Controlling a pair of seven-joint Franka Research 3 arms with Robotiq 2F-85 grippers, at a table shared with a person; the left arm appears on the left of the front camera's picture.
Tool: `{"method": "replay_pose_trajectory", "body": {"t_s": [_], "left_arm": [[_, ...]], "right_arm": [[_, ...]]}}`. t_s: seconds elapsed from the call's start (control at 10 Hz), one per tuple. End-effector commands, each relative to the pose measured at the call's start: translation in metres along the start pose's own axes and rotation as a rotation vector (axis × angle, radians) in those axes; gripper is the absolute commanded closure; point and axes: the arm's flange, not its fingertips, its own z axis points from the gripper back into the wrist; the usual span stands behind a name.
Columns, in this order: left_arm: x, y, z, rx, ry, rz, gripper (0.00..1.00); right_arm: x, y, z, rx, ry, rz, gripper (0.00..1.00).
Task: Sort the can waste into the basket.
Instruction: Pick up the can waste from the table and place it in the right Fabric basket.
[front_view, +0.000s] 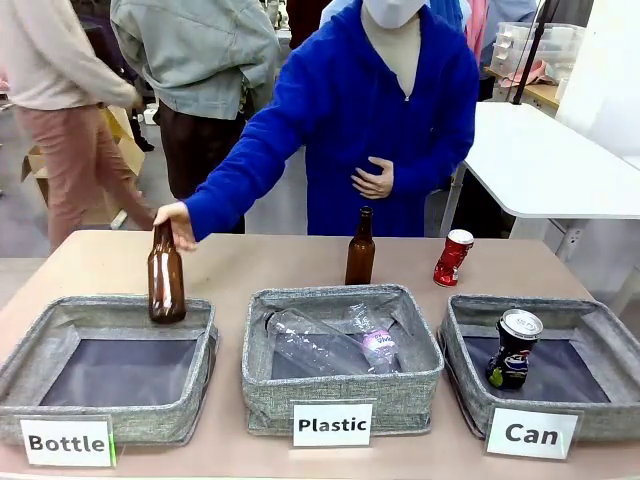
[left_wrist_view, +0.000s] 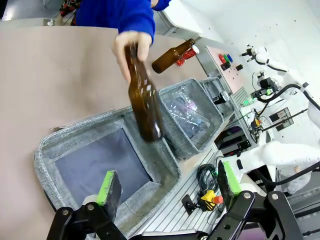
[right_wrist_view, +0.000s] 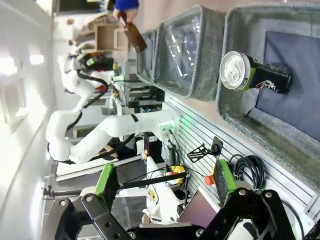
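Half done: the black metal drink can (front_view: 513, 350) stands inside the grey fabric "Can" basket (front_view: 570, 303), the red-and-white metal can (front_view: 452, 258) stands on the worktop (front_view: 250, 262) behind it, and the left claw (left_wrist_view: 169, 177) and right claw (right_wrist_view: 166, 181) are wide open and empty.

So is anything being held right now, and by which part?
The person's hand holds one brown glass bottle by its neck, near the top. The left pincer and right pincer are both open and hold nothing.
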Motion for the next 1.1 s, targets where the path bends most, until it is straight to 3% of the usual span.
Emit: {"method": "replay_pose_trajectory", "body": {"t_s": [0.0,0.6,0.7,0.8,1.0], "left_arm": [[-0.004,0.001,0.002,0.002,0.002,-0.015,0.00],[-0.004,0.001,0.002,0.002,0.002,-0.015,0.00],[-0.004,0.001,0.002,0.002,0.002,-0.015,0.00],[-0.004,0.001,0.002,0.002,0.002,-0.015,0.00],[-0.004,0.001,0.002,0.002,0.002,-0.015,0.00]], "right_arm": [[-0.001,0.002,-0.002,0.000,0.003,0.006,0.00],[0.000,0.000,0.000,0.000,0.000,0.000,0.00],[0.020,0.010,-0.012,-0.182,0.030,0.119,0.00],[0.040,0.014,-0.033,-0.325,0.066,0.343,0.00],[0.069,0.006,-0.058,-0.544,0.028,0.607,0.00]]}}
